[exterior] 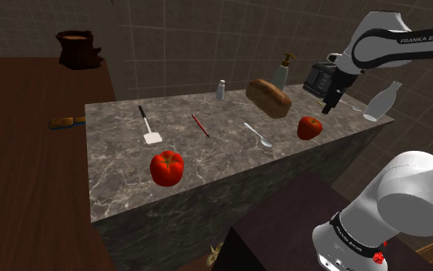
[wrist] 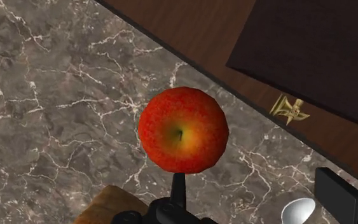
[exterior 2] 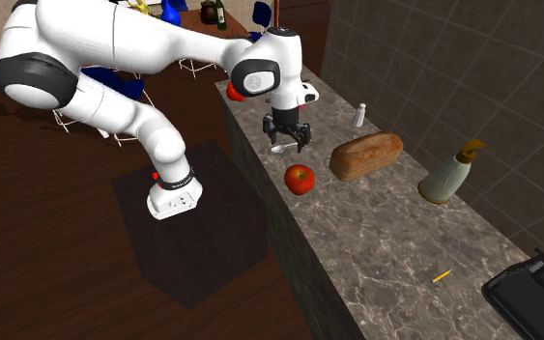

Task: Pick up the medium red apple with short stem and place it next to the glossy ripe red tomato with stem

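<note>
The apple (exterior 2: 300,180) lies just below the pincer (exterior 2: 287,146), its fingers apart, not touching.

A home kitchen. A long grey-brown marbled stone surface (exterior: 122,181) runs along a wall of large grey tiles (exterior: 176,46), above a dark wooden floor (exterior: 22,169). Food and kitchen tools lie on it: a brown loaf of bread (exterior: 268,98), a glossy red tomato (exterior: 167,168), a red apple (exterior: 309,127), a white spatula with a dark handle (exterior: 149,127), a metal spoon (exterior: 258,135), a small white shaker (exterior: 221,89), a clear glass bottle (exterior: 381,102) and a pale pump soap dispenser (exterior: 281,73). Farther back in the second exterior view, a dark green bottle (exterior 2: 220,14) stands on a brown wooden table (exterior 2: 202,23).
</note>
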Robot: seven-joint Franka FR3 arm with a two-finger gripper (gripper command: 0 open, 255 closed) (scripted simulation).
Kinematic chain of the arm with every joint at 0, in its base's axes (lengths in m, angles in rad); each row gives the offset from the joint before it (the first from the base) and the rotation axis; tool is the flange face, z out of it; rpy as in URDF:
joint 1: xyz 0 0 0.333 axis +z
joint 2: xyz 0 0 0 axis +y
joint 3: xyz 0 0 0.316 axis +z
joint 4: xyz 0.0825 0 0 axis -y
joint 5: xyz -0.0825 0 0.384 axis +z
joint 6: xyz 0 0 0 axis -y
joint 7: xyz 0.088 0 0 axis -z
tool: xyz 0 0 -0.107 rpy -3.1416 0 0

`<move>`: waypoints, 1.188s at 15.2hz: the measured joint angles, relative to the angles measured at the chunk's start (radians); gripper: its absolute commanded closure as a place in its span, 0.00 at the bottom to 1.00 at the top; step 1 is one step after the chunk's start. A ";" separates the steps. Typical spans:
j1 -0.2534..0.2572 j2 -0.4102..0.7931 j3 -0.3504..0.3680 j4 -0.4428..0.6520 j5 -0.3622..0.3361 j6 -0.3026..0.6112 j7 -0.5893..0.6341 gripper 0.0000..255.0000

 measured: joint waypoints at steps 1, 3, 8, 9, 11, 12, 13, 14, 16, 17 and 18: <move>0.020 0.043 -0.035 0.016 0.001 0.030 -0.040 0.00; 0.054 0.119 -0.111 0.049 0.006 0.080 -0.137 0.00; 0.095 0.215 -0.205 0.051 0.021 0.178 -0.239 0.00; 0.099 0.228 -0.217 0.046 0.024 0.197 -0.246 0.00; 0.108 0.251 -0.233 0.034 0.031 0.231 -0.252 0.00; 0.110 0.259 -0.240 0.028 0.032 0.245 -0.255 0.00; 0.113 0.265 -0.244 0.026 0.035 0.252 -0.257 0.00; 0.114 0.267 -0.246 0.025 0.036 0.255 -0.258 0.00; 0.114 0.269 -0.247 0.024 0.036 0.258 -0.258 0.00; 0.114 0.269 -0.248 0.024 0.036 0.258 -0.258 0.00; 0.114 0.269 -0.248 0.024 0.036 0.259 -0.258 0.00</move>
